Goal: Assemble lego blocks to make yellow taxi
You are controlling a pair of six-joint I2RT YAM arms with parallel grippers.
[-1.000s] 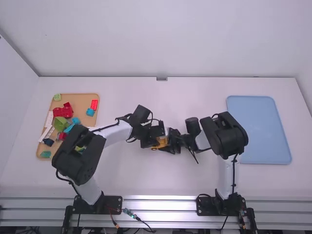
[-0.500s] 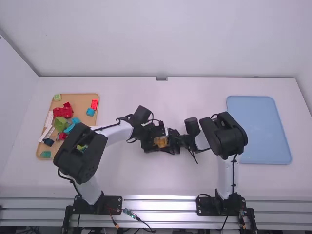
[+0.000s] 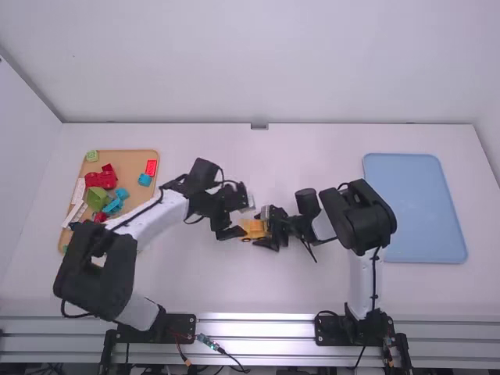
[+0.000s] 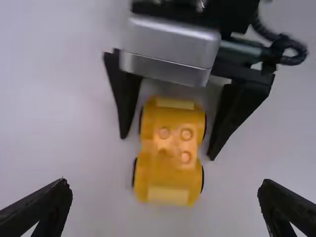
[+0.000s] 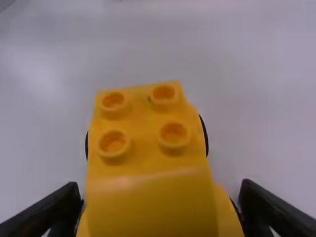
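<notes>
Now: L grpr (image 3: 241, 219) backed off yel car (image 4: 167, 173), spread | R grpr (image 3: 268, 229) apart, astride it

Lettering and markings inspected in the high view, the left wrist view and the right wrist view: no text, label, brand, number or sign is legible on any surface there.

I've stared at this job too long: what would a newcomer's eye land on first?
First, the bright yellow car mid-table, one end between the right gripper's fingers. Next, the jumble of coloured blocks on the tan tray at the left. Then the pale blue tray at the right.
</notes>
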